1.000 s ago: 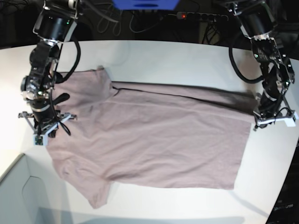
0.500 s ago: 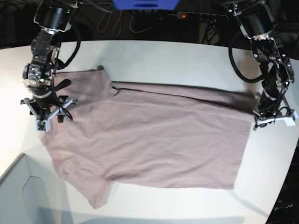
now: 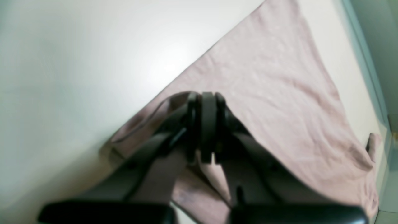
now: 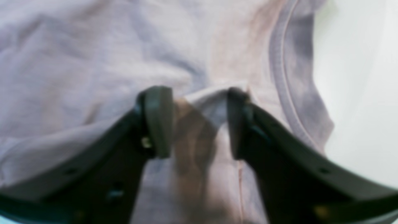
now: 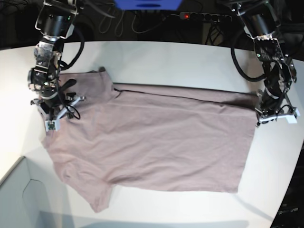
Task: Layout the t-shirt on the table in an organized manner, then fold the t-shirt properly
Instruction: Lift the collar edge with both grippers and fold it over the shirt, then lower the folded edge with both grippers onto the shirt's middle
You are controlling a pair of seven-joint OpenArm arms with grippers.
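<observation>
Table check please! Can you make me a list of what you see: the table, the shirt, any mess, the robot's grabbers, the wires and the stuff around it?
Surface: white table, smooth, with a curved far edge.
Job's things: mauve t-shirt spread mostly flat, not yet folded; far edge doubled over, one sleeve pointing to the near edge.
Clutter: nothing seen on the tabletop besides the shirt.
Grippers: left gripper shut, pinching the shirt's hem corner; right gripper open, straddling a raised ridge of cloth beside the collar.
Cables: black cables loop off each arm; more tangle behind the table by a power strip.
Surroundings: pale grey-blue box corner at the near edge; blue object at the back.
</observation>
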